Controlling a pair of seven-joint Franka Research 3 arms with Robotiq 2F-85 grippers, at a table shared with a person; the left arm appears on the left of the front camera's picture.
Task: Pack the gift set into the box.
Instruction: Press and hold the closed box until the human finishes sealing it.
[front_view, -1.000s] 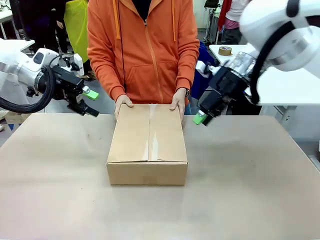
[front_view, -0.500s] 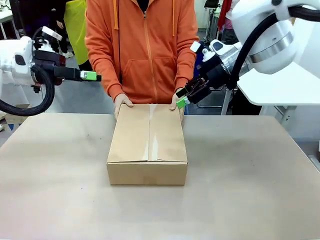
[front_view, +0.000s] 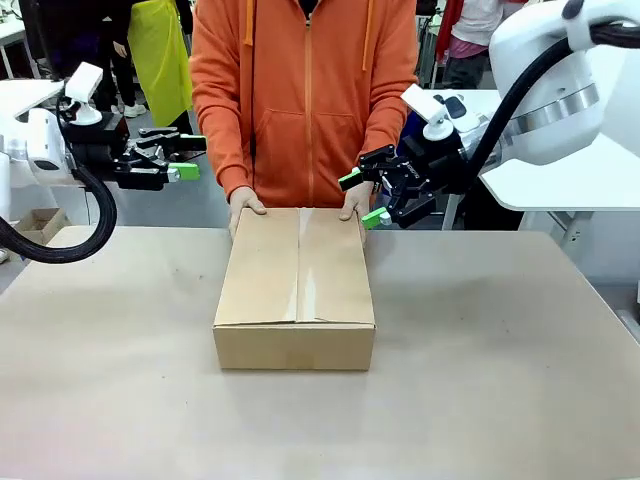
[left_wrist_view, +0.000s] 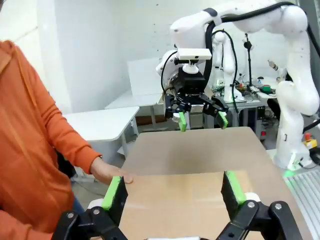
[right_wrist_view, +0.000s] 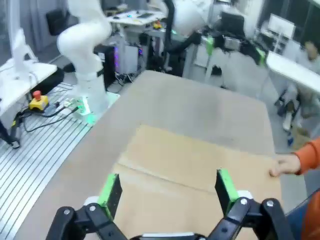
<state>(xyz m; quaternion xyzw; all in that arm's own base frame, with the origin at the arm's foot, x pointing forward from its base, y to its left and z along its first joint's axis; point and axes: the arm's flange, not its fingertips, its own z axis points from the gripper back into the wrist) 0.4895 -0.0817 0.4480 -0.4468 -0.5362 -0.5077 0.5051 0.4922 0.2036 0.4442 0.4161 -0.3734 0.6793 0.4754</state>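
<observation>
A plain tan table (front_view: 500, 380) runs across a busy workshop, with white desks and other equipment behind it, and one person in an orange hoodie (front_view: 300, 100) stands at its far side. Past the table's left edge sits one small open brown carton (front_view: 40, 222). Above that side, the left gripper (front_view: 188, 157) hangs in the air well clear of the table, pointing toward the person. In the left wrist view its two fingers are spread wide, green pads (left_wrist_view: 114, 192) apart with nothing between them. One box (front_view: 295, 290) lies in the middle of the table. It is a large brown carton, and its top flaps are folded shut, meeting in a seam that runs down the centre. The person rests two hands on the far edge of it, one hand (front_view: 245, 204) at the far left corner and the other hand (front_view: 356, 199) at the far right corner. Just beside that second hand is the right gripper (front_view: 363, 197), raised above the table at the box's far right corner. Its two fingers also stand apart, and the pads (right_wrist_view: 226, 186) frame the closed box top below them and hold nothing.
</observation>
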